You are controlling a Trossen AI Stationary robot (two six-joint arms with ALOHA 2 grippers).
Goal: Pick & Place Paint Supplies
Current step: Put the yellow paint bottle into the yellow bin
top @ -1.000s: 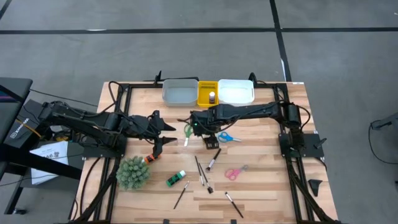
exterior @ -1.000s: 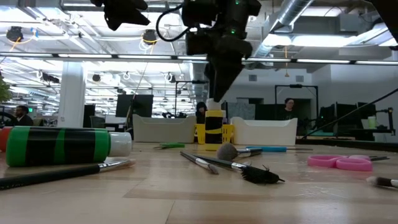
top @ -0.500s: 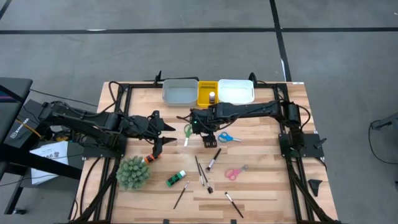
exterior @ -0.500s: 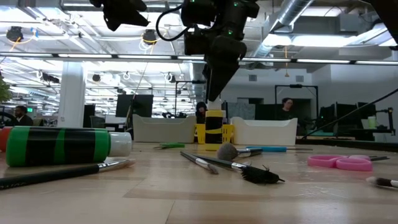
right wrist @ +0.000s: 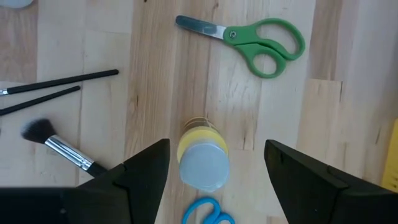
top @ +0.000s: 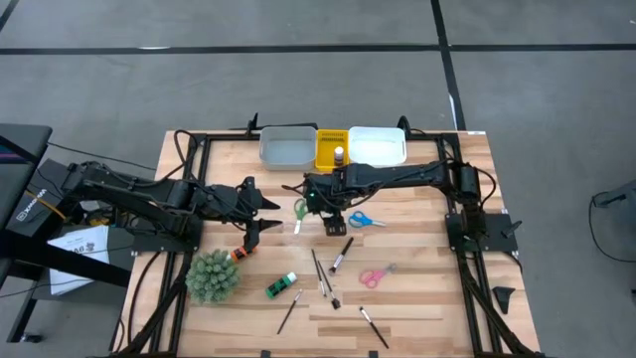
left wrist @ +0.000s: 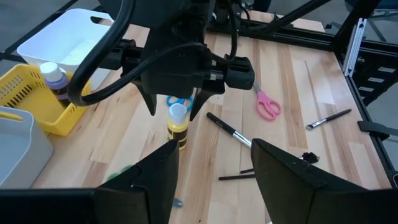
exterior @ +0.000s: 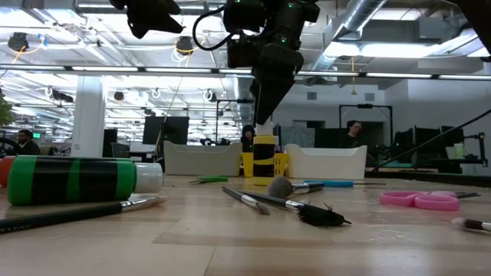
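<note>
Right claw: we see the right gripper pointing straight down above the yellow paint bottle, its two fingers spread wide, one on each side of the cap and touching nothing.
Yellow bottle: it stands upright on the table, directly under that claw, pale cap up; the left wrist view shows it between the hanging fingers.
Green scissors: these lie flat just beyond the bottle from the claw.
Blue scissors: one handle loop peeks out right beside the bottle, on the other side.
Brushes: a soft-headed brush and two thin dark handles lie off to one side of the claw.
Left claw: the left gripper hangs above the table well apart from the bottle, fingers parted and, as far as we can tell, empty.
Farther off: a green paint bottle on its side and pink scissors.
</note>
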